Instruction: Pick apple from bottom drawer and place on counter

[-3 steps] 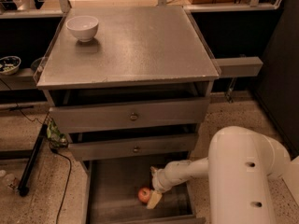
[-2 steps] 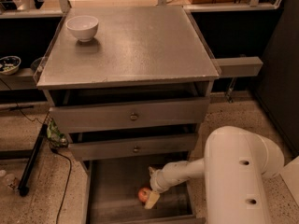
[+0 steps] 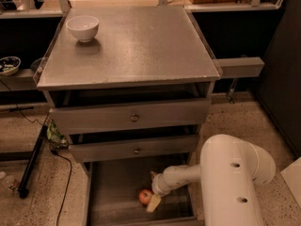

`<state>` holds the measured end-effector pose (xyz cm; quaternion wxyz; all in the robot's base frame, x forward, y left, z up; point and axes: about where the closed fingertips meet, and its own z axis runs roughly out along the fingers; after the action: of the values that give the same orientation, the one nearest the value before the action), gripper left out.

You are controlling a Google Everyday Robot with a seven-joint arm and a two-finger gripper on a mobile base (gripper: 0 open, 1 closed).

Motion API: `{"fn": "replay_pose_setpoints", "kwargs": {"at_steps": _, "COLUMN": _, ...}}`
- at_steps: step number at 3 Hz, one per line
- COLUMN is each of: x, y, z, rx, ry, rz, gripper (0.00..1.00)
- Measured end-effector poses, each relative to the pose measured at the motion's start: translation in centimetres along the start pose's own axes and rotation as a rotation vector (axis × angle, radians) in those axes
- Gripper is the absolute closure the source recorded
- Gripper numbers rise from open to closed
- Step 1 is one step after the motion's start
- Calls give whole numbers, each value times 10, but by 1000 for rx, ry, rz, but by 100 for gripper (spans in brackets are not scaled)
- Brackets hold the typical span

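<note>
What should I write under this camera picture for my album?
The gripper is right beside the apple in the open bottom drawer; a white bowl sits on the counter above.

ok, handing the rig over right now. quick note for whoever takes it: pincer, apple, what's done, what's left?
The pincer is down inside the open drawer, right against the apple; a grip can't be confirmed.
The apple is in the drawer, toward its front, about mid-width.
The counter has no apple on it, only a bowl at the back left.
Done: drawer open, arm reached in to the apple.
Left: secure the apple, lift it out, set it on the counter.
</note>
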<state>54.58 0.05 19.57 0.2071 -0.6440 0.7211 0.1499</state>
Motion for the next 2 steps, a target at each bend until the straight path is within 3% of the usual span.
{"fn": "replay_pose_setpoints", "kwargs": {"at_steps": 2, "x": 4, "y": 6, "z": 14, "rx": -17, "ry": -17, "rz": 16, "gripper": 0}}
